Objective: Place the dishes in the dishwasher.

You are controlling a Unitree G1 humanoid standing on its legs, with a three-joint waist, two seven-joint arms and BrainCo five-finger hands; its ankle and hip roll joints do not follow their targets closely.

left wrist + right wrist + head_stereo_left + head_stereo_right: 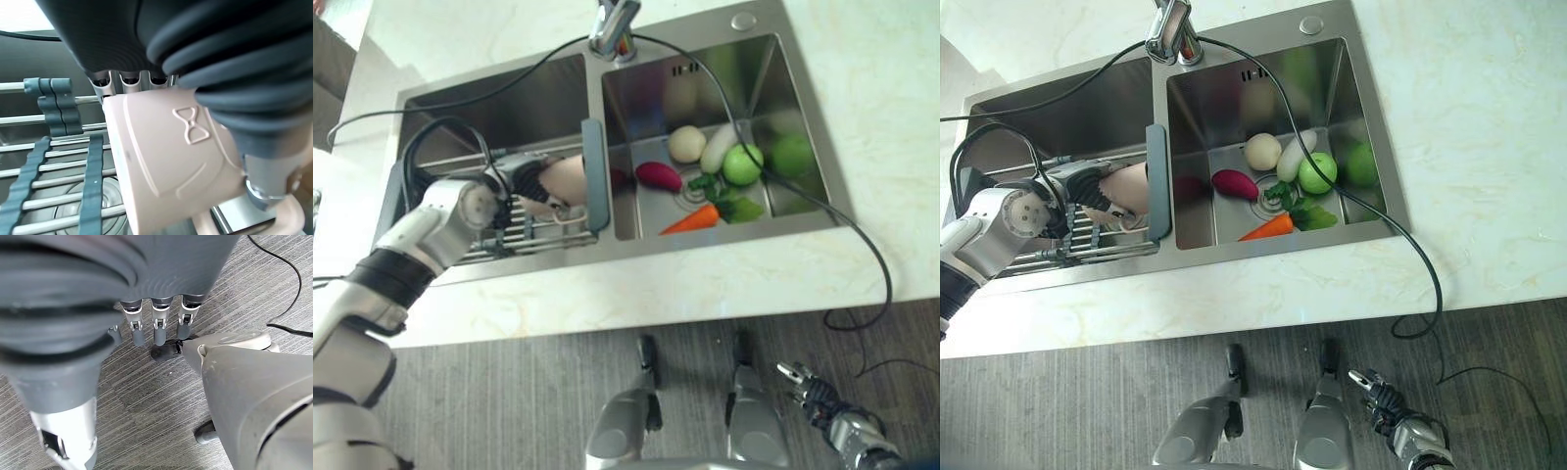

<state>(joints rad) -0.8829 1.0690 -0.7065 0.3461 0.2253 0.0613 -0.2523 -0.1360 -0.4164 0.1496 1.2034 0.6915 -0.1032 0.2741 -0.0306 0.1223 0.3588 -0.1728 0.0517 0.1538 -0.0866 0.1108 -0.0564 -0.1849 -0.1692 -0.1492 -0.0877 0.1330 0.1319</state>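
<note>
A pale pink cup (166, 156) with a raised bow motif is in my left hand (521, 182), pinched between the fingers (129, 81) and the thumb (266, 181). It hangs just above the wire rack (538, 235) that lies across the left sink basin (499, 103). In the eye views the pink cup (1128, 186) sits next to the rack's grey end bar (595, 174). My right hand (808, 385) hangs low over the floor on the right, its fingers (156, 328) straight and holding nothing.
The right basin (773, 73) holds toy food: a carrot (693, 219), one green apple (742, 164), a white radish (717, 147), a purple root (658, 176) and a pale onion (686, 143). A faucet (612, 29) stands at the back. A black cable (871, 255) crosses the marble counter (862, 117).
</note>
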